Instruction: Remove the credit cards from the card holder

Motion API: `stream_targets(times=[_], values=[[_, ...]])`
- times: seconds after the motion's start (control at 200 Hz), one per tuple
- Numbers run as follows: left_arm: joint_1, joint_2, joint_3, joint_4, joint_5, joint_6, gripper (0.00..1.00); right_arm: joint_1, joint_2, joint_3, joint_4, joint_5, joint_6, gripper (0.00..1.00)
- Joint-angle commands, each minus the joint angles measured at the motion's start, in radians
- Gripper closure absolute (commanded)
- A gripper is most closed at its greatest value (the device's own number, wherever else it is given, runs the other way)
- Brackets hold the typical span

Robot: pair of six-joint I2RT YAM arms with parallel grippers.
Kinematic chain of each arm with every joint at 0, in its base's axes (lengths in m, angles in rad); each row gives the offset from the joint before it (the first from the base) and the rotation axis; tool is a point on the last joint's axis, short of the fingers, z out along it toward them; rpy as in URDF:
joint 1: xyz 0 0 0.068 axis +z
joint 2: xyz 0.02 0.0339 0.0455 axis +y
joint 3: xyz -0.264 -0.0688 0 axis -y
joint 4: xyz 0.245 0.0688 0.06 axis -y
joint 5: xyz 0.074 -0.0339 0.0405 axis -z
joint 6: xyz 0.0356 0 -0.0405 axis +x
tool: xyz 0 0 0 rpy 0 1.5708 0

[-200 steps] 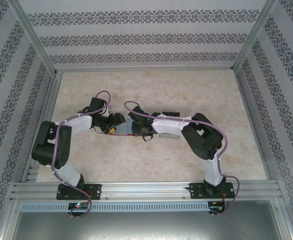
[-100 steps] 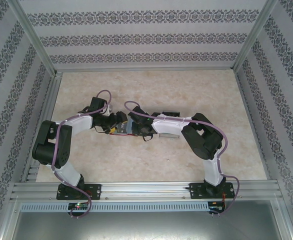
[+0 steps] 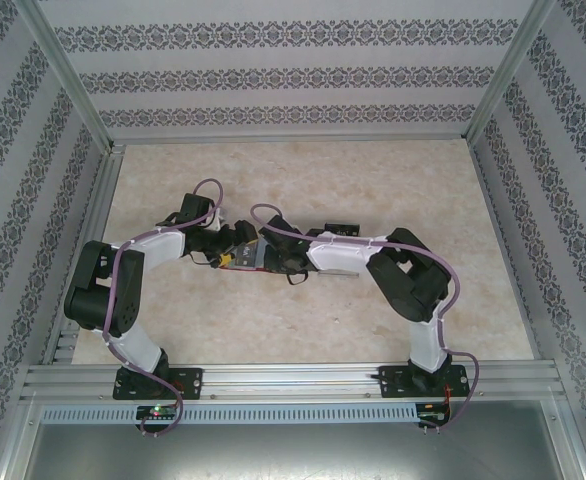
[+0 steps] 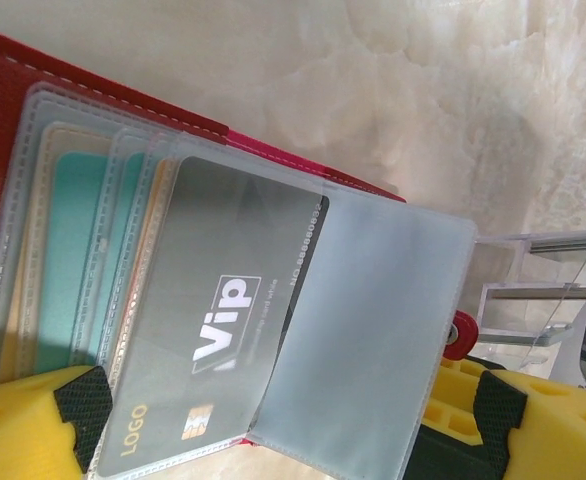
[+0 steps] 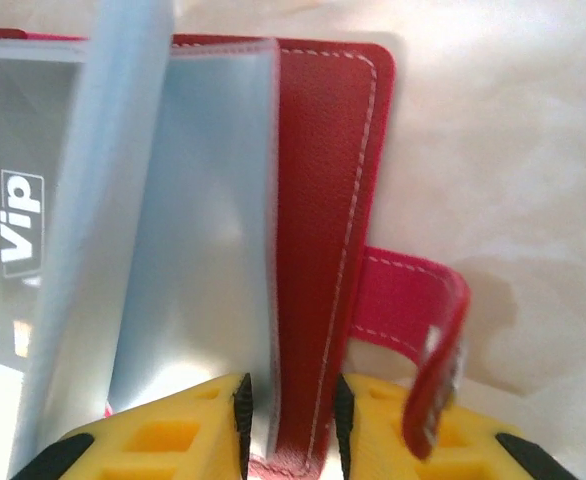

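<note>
The card holder (image 3: 249, 259) lies open mid-table, a red wallet with clear sleeves (image 4: 363, 330). A black VIP credit card (image 4: 223, 320) sits in the top sleeve, and teal credit cards (image 4: 68, 260) show in the sleeves behind. My left gripper (image 4: 293, 445) is open, and its yellow fingers (image 4: 33, 425) stand wide apart on either side of the sleeves. My right gripper (image 5: 291, 420) is partly open around the holder's upright red cover (image 5: 318, 200) near its edge, with a sleeve on the left pad's side. The red closing tab (image 5: 413, 290) curls up beside the right finger. The black card (image 5: 18, 200) shows at the left.
A clear acrylic stand (image 4: 553, 290) is just right of the holder. Dark small objects (image 3: 338, 228) lie behind the right forearm. Aluminium rails (image 3: 293, 380) and patterned walls bound the marble tabletop (image 3: 373, 180). Both arms crowd the middle.
My left gripper's jaws have spread wider over the sleeves. The right jaws have eased a little on the red cover. The right arm has shifted slightly.
</note>
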Motion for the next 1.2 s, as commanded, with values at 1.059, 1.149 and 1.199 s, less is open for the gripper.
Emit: stream_targets(times=[1.059,1.149,1.199], values=[[0.052,0.063,0.062,-0.186,-0.128,0.025,0.79,-0.076,0.07,0.091,0.145,-0.287,0.018,0.79],[0.05,0.077,0.061,-0.19,-0.129,0.025,0.8,-0.086,0.084,0.085,0.169,-0.318,0.033,0.78],[0.051,0.082,0.061,-0.195,-0.134,0.024,0.8,-0.089,0.091,0.084,0.182,-0.333,0.038,0.79]])
